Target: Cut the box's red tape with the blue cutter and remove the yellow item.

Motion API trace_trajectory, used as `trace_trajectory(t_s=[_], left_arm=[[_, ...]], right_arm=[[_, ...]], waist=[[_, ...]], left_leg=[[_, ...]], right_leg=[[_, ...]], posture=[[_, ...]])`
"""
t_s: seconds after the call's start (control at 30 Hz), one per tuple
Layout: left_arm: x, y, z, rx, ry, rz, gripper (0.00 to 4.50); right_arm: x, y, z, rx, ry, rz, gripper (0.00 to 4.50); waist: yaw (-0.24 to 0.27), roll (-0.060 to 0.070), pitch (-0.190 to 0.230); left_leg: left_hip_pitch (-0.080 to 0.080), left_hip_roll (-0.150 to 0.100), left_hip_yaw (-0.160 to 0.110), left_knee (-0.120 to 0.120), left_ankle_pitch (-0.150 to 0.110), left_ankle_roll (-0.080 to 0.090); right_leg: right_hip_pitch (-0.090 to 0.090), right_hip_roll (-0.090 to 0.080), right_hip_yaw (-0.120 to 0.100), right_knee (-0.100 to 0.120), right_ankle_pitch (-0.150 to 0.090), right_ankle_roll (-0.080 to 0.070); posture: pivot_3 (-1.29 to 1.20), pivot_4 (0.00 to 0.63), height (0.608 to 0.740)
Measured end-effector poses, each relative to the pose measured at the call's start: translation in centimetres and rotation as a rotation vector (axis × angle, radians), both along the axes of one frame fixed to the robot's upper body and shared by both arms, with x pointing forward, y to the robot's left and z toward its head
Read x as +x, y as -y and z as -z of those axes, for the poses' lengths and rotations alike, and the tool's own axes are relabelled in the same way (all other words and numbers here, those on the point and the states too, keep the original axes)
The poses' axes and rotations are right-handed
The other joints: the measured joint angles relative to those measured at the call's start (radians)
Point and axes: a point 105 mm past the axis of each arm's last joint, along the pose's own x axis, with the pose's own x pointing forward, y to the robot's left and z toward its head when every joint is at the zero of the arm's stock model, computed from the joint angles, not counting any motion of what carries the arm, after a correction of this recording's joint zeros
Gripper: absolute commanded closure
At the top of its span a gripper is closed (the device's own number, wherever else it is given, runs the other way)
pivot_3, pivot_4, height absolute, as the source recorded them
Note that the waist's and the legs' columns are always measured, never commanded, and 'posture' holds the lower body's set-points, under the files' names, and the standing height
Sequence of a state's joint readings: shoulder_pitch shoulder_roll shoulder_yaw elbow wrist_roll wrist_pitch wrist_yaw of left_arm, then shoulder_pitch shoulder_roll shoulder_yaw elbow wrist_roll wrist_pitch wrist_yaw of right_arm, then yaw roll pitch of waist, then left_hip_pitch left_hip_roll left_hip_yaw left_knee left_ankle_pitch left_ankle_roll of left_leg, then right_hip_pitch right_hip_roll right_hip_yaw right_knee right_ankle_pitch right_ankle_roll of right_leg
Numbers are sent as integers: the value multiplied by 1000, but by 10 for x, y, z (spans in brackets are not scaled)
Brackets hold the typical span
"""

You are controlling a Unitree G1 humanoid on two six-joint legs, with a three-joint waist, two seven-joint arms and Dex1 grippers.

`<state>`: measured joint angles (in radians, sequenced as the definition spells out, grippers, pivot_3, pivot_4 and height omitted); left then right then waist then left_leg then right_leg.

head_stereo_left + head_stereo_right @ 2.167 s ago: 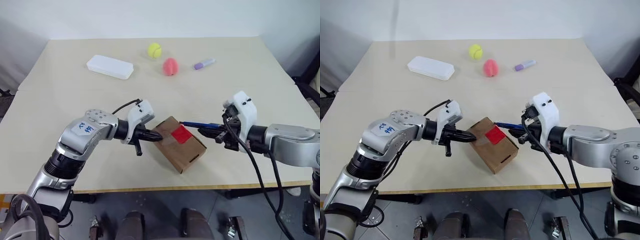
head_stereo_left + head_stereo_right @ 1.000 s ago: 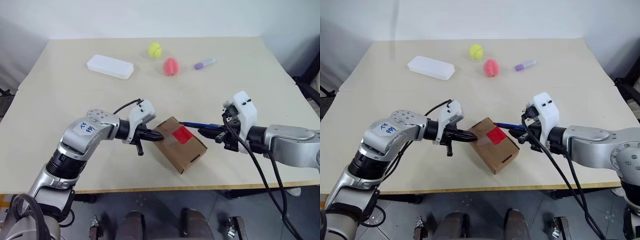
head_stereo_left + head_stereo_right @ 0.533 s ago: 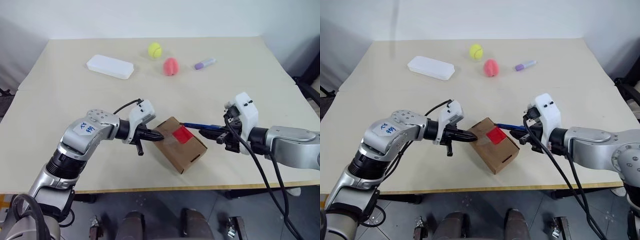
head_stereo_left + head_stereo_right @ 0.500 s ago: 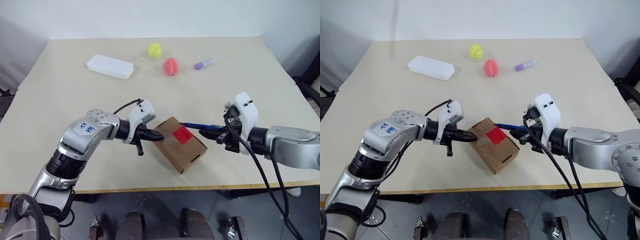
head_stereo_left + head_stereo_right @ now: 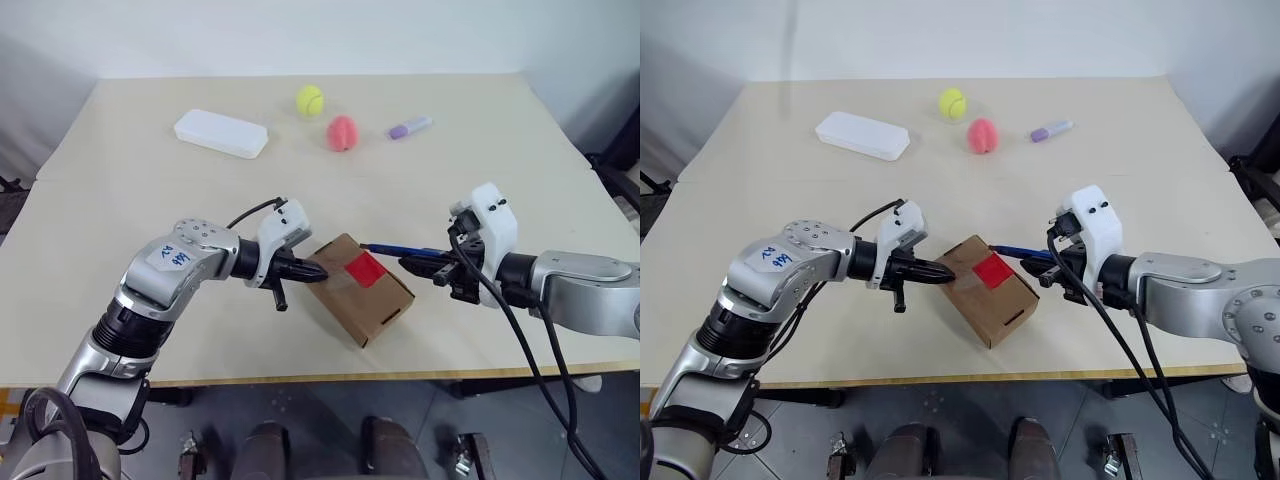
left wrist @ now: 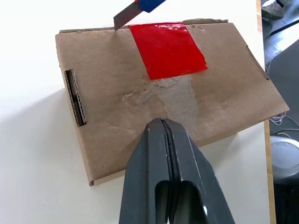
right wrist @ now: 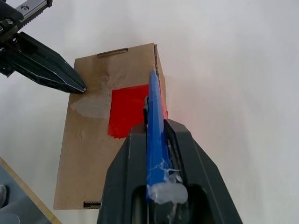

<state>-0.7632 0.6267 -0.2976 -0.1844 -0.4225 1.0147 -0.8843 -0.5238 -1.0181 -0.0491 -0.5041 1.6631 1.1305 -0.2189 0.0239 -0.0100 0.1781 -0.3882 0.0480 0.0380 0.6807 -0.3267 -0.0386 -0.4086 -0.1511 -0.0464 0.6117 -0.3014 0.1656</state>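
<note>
Box (image 5: 360,288) sits near-centre on the counter (image 5: 150,200); my left claw (image 5: 318,272), pinched shut, presses its top. My right claw (image 5: 412,265) grips the cutter (image 5: 395,249); its blade (image 6: 125,17), seen in the left wrist view, meets the tape's (image 6: 167,42) edge.

You see two silver-grey metal arms with black ribbed joint rings. Your left arm (image 5: 165,275) carries a white sticker with blue handwriting on its rounded shell. Each wrist ends in a white plastic housing, and black cables loop from both. The left gripper (image 5: 312,271) and right gripper (image 5: 418,266) have black, tapered, glossy fingers. The right arm (image 5: 580,285) trails long black cables.
</note>
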Motion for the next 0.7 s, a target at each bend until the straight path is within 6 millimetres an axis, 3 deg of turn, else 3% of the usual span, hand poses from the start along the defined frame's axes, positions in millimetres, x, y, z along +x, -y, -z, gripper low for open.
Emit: trace_trajectory(t_s=[0.7], left_arm=[[0,1,0,-3,-2,1,4500]], right_arm=[[-2,-1,4,1,-7,-5,4383]], waist=[[1,0,0]], left_leg=[[0,0,0,0,0,0]], right_leg=[[0,0,0,0,0,0]], posture=[[0,150,740]])
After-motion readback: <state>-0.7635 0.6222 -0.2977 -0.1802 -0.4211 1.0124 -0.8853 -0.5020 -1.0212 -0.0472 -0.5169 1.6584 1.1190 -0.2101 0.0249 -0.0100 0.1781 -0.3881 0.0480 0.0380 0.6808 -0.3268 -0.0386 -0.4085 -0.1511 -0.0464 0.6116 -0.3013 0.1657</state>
